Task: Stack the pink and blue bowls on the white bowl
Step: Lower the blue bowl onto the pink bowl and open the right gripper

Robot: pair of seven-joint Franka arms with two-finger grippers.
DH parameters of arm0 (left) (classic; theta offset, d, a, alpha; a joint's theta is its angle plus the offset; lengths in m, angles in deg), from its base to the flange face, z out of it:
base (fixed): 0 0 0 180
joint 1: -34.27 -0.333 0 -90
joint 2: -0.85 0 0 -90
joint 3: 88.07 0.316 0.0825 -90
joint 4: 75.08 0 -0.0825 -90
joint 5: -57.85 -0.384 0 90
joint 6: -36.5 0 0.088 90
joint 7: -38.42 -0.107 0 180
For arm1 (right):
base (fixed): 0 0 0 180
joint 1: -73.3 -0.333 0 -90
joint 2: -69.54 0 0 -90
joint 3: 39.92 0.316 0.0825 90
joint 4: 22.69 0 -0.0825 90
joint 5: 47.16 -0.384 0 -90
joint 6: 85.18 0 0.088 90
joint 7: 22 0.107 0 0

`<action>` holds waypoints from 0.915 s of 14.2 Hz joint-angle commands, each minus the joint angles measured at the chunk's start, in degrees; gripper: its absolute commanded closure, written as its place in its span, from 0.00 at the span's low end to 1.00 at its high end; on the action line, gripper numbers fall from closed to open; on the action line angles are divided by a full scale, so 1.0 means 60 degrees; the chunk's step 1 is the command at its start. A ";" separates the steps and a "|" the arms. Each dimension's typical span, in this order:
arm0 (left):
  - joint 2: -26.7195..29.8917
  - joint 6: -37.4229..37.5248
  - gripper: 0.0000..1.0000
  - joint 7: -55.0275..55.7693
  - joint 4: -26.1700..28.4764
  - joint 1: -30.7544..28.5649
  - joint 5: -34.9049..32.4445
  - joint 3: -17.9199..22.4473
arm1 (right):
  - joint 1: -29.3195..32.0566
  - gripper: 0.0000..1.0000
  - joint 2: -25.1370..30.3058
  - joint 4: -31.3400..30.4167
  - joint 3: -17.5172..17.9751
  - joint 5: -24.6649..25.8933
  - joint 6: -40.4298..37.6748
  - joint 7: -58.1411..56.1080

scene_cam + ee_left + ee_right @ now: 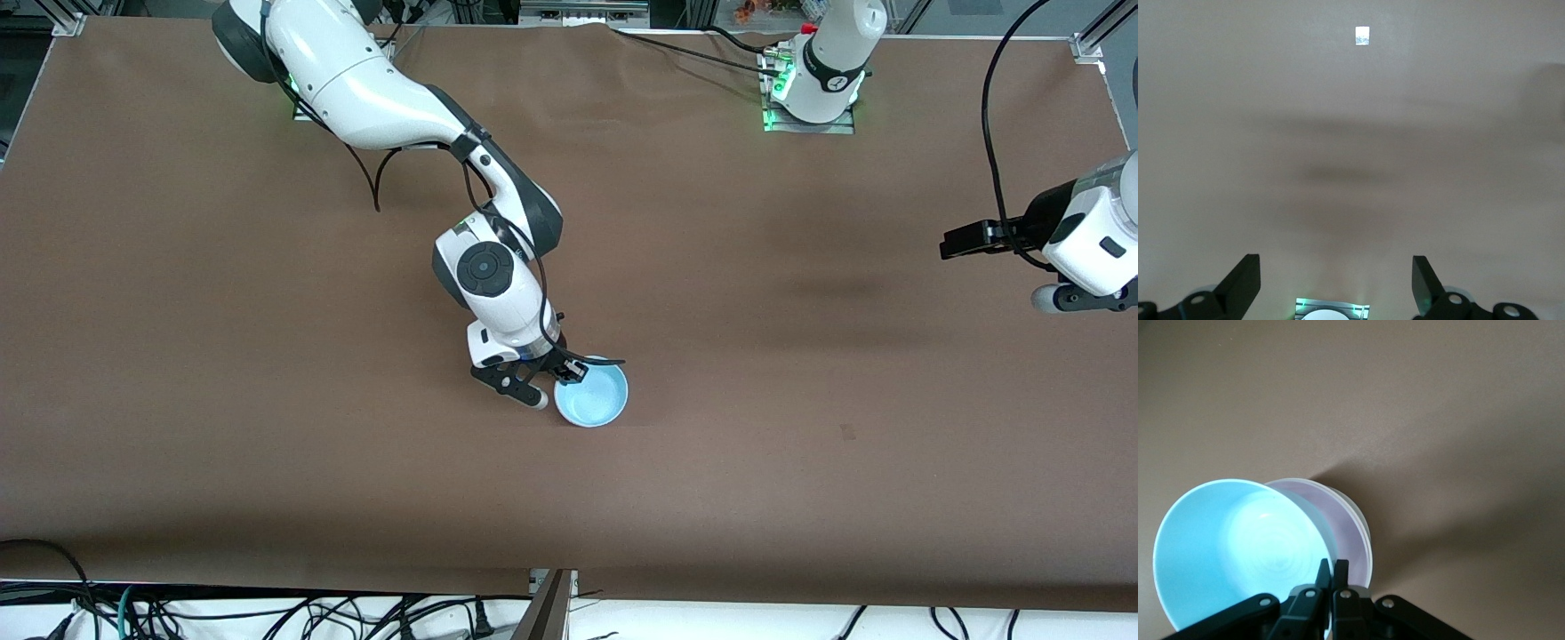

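Observation:
The light blue bowl [593, 396] sits near the table's middle. In the right wrist view the blue bowl [1238, 547] is tilted in the pink bowl [1346, 530], and a white bowl's rim [1363, 523] shows under the pink one. In the front view the pink and white bowls are hidden under the blue one. My right gripper [569, 373] [1331, 568] is shut on the blue bowl's rim. My left gripper [1067, 298] [1335, 280] waits open and empty above the left arm's end of the table.
A small pale mark [846, 432] lies on the brown table cover toward the left arm's end; it also shows in the left wrist view [1363, 35]. The left arm's base [813, 89] stands at the table's back edge. Cables [267, 613] hang below the front edge.

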 commanded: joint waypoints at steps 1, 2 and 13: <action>-0.0146 0.0052 0.00 -0.0121 -0.0298 0.0048 -0.0133 -0.0064 | -0.0135 1.00 -0.0310 0.0443 -0.0113 0.0181 -0.0048 -0.0036; -0.0146 0.0052 0.00 -0.0121 -0.0298 0.0048 -0.0133 -0.0064 | -0.0135 1.00 -0.0310 0.0443 -0.0113 0.0253 -0.0063 -0.0037; -0.0161 0.0038 0.00 -0.0180 -0.0313 0.0078 -0.0119 -0.0093 | -0.0179 0.82 -0.0354 0.0399 -0.0113 0.0371 -0.0078 -0.0037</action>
